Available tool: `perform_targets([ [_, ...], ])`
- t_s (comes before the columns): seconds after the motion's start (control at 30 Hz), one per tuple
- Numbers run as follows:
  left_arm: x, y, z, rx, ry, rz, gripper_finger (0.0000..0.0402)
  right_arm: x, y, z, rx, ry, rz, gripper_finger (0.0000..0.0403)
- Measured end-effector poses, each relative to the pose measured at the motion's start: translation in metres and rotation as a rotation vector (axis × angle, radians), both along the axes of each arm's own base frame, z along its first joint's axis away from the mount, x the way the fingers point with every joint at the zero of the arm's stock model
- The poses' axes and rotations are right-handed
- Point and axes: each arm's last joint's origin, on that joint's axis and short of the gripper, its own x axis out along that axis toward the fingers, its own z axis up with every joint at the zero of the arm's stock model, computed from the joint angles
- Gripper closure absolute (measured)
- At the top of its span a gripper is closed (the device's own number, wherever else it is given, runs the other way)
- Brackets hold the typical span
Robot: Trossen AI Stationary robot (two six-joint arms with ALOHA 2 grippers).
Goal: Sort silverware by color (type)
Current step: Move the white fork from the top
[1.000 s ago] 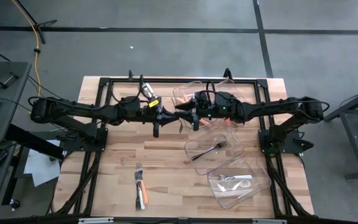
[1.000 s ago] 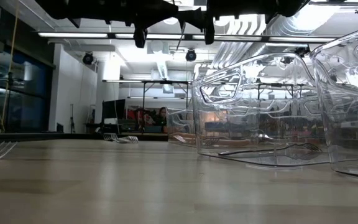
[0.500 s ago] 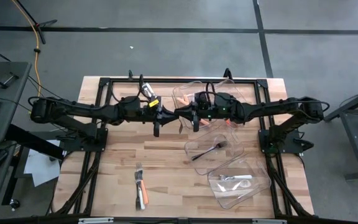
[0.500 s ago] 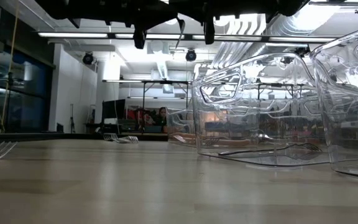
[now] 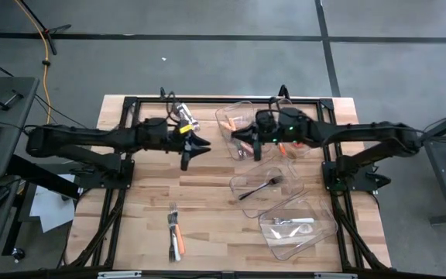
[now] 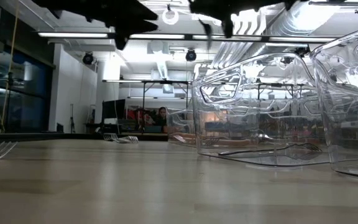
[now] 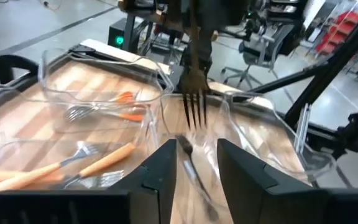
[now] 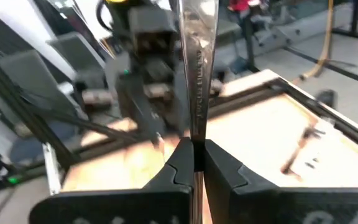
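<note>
Above the bin [image 5: 242,124] near the table's [image 5: 145,209] far edge, I log one plain metal fork [image 7: 194,93] pinched in my right gripper [image 5: 255,149], clamped tight; my left gripper [image 5: 186,155] alongside stands parted, empty.

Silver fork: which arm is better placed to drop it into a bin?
Right. The right pincer is shut on the silver fork, close to the bins. The left pincer stands open and empty, farther from them.
</note>
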Motion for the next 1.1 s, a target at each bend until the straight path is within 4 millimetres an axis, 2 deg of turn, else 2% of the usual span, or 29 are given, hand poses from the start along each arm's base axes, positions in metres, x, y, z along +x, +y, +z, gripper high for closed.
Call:
perform_targets([
  [0.17, -0.034, -0.003, 0.019, 0.005, -0.037, 0.009, 0.0289, -0.032, 0.0, 0.012, -0.027, 0.091, -0.012, 0.0401],
  [0.3, -0.061, -0.011, 0.018, -0.043, -0.148, 0.055, 0.0289, -0.054, 0.008, 0.024, -0.06, 0.102, -0.02, 0.0401],
  [0.43, -0.08, -0.021, 0.015, -0.024, -0.206, 0.061, 0.0289, -0.065, 0.013, 0.031, -0.082, 0.086, -0.034, 0.0402],
  [0.6, -0.087, -0.023, 0.015, 0.036, -0.216, 0.135, 0.0289, -0.066, 0.014, 0.031, -0.09, 0.084, -0.032, 0.0402],
  [0.8, -0.087, -0.023, 0.015, 0.071, -0.208, 0.14, 0.0289, -0.066, 0.014, 0.032, -0.096, 0.08, -0.023, 0.0402],
  [0.93, -0.087, -0.023, 0.014, 0.071, -0.205, 0.14, 0.0289, -0.06, 0.026, 0.041, -0.092, 0.079, 0.093, 0.0402],
  [1.0, -0.087, -0.023, 0.014, 0.071, -0.205, 0.14, 0.0289, -0.054, 0.039, 0.045, -0.13, 0.17, 0.181, 0.0402],
  [1.1, -0.086, -0.023, 0.014, 0.072, -0.203, 0.14, 0.0289, -0.044, 0.057, 0.043, -0.181, 0.397, 0.286, 0.0402],
])
